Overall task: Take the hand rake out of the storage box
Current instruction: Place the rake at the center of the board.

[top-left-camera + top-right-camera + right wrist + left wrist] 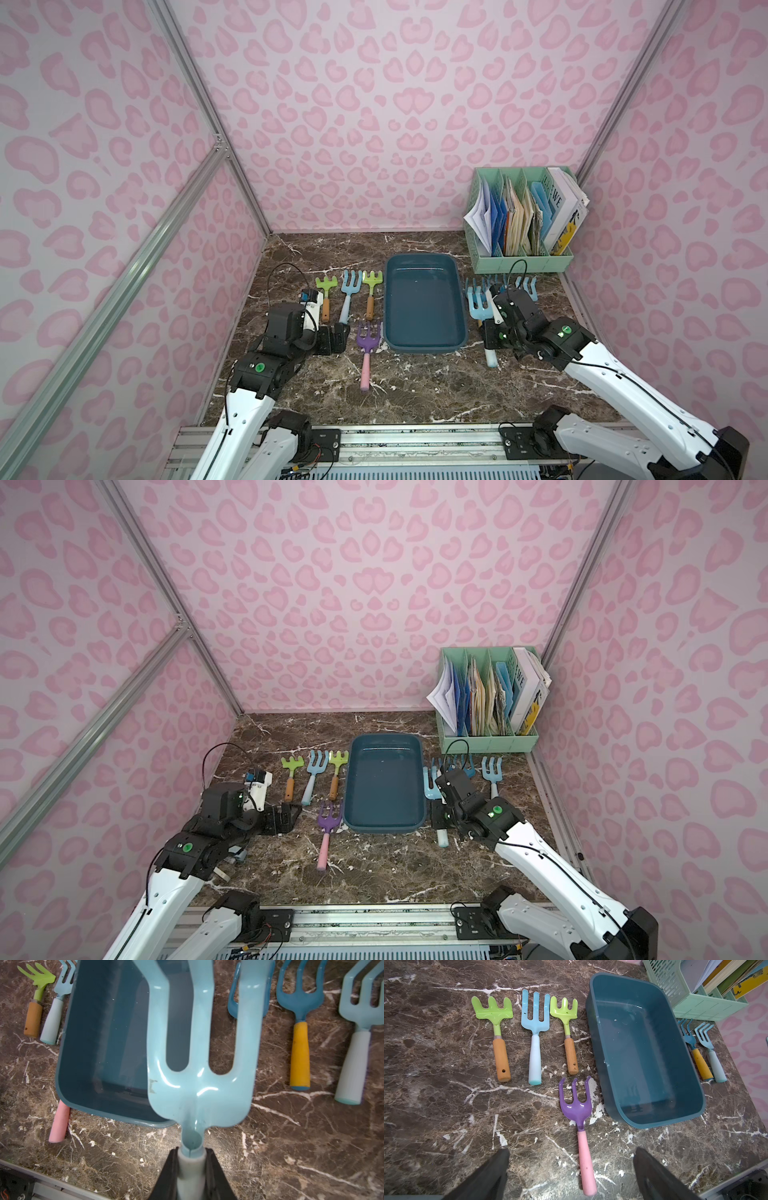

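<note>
Starting furthest to the left of the storage box (424, 307), the left gripper (334, 338) hangs well above the marble tabletop (415, 386) with its jaws spread wide, gripping nothing; the left wrist view shows both fingers (492, 1172) well apart, with only marble and the end of a pink handle seen in the gap. Nearer the box, along its left wall, three tools lie in a row with handles pointing toward the robot: a lime rake (324, 289) with a wooden handle, a sky-blue fork (350, 286) with a pale handle, and a second lime rake (372, 282) closest to the box. A purple rake (367, 353) with a pink handle lies just beside the box's near left corner, tines pointing away from the robot. The box itself stands at mid-table, its long axis running away from the robot. Just right of the box's right wall, outside the rim, the right gripper (192, 1157) is clamped on the pale handle of the hand rake (478, 305); the right wrist view shows both jaws pressed against the handle directly below the light-blue head. Whether the handle end touches the tabletop cannot be told. Further right of the box lie a dark blue rake (299, 1001) with a yellow handle and a pale blue rake (528, 291). A mint-green file rack (523, 262) holding papers stands beyond the box's far right corner
</note>
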{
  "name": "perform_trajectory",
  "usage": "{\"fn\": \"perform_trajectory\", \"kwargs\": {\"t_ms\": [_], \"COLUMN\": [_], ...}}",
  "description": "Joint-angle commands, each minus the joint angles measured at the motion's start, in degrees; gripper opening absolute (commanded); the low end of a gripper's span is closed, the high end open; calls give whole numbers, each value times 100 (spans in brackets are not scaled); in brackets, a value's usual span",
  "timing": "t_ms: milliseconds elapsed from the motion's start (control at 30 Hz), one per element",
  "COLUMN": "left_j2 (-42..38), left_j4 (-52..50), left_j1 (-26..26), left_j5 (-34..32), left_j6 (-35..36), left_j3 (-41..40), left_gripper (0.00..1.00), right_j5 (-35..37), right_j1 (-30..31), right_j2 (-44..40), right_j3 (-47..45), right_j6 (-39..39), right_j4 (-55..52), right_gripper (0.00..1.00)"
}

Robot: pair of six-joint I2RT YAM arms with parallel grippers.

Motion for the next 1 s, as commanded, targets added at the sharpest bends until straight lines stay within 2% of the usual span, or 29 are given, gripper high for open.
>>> {"fn": "perform_trajectory", "kwargs": {"t_ms": [0,433,967], "left_j2": [14,14,-21], "left_j4": [15,39,40], "left_j1": [-2,-6,-13], "left_j5": [68,112,121], "left_j6": [75,84,80], "left_j3": [-8,-9,-17], "left_gripper": [97,97,97], "right_j5": [151,189,-283], "right_j1": [11,47,109], "right_j2": [-160,-242,-97], "right_j3": [-111,-723,-1398], "right_j6": [299,675,708], "right_j4": [-198,-484,-140], "right_gripper": [7,7,7]}}
